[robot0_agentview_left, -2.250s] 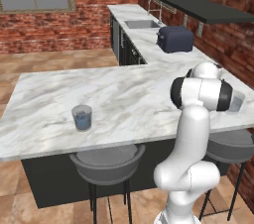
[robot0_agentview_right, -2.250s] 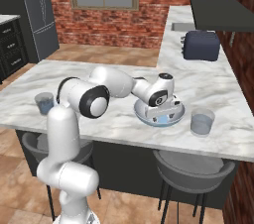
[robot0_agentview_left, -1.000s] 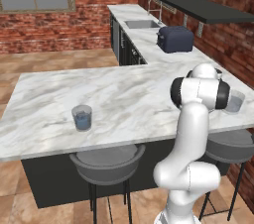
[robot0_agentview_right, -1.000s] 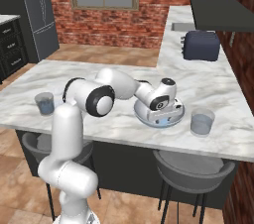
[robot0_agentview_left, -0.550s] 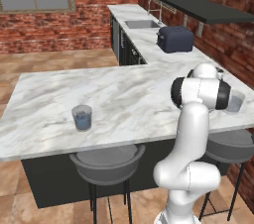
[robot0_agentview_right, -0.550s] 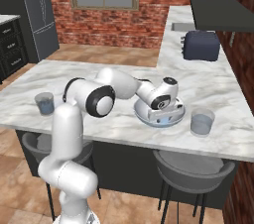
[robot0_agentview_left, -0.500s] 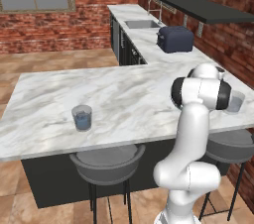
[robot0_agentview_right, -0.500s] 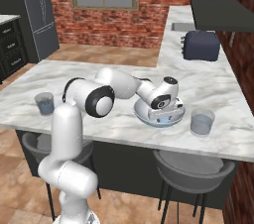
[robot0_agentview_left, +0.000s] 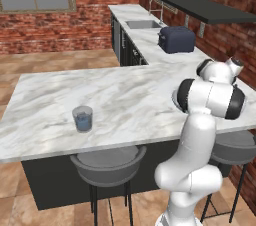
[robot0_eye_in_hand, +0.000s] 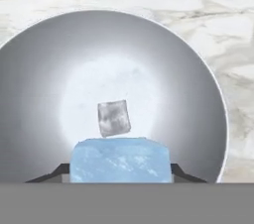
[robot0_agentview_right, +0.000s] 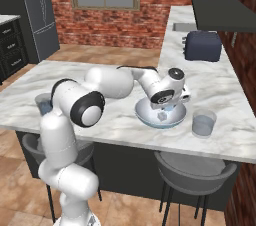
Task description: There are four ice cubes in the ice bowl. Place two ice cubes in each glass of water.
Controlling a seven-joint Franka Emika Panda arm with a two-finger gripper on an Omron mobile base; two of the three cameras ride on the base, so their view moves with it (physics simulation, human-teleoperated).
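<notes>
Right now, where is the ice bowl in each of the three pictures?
Left base view: hidden behind the robot's white elbow, right of centre.
Right base view: the ice bowl sits centre-right, under the hand.
Hand view: it spans most of the picture.
Shared landmark: the marble counter beneath it.

Marble counter [robot0_agentview_right: 115,112] carries ice bowl [robot0_agentview_right: 145,114], two glasses [robot0_agentview_right: 204,124] [robot0_agentview_left: 83,118].

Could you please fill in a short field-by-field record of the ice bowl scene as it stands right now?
bowl: shallow round pale blue-white ice bowl on the marble counter
cube in fingers: pale blue translucent ice cube between the dark fingers, above the bowl floor
cube left in bowl: one small whitish ice cube
right glass: clear tumbler of water, beside the bowl
left glass: matching tumbler
</notes>
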